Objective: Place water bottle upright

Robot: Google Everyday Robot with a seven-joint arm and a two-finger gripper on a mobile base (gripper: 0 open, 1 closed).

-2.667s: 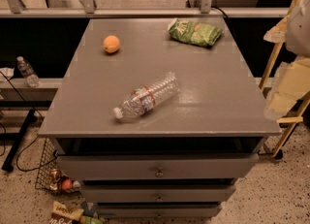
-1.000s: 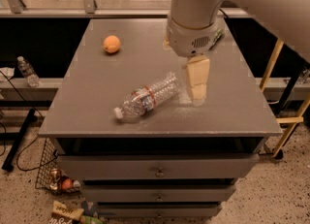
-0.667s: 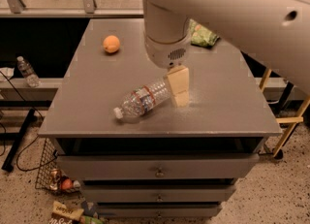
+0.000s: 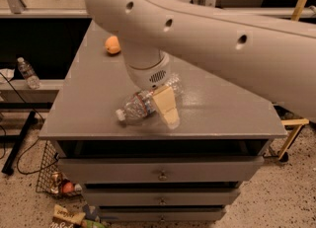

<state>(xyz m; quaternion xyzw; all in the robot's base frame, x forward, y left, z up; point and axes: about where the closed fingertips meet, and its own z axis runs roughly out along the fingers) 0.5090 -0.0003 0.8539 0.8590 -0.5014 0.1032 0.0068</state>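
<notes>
The water bottle lies on its side on the grey cabinet top, its white cap toward the front left edge. It is clear and ribbed with a red-white-blue label band. My gripper hangs from the large white arm directly over the bottle's middle. One tan finger shows in front of the bottle, pointing down toward the front edge. The bottle's far end shows to the right of the wrist.
An orange fruit sits at the back left of the cabinet top. A smaller clear bottle stands on a low shelf at the left. A wire basket and clutter lie on the floor at the lower left. The arm covers the top's back right.
The arm has swung in from the right and moved left across the cabinet top, coming down over the lying bottle. The bottle has not visibly moved.
</notes>
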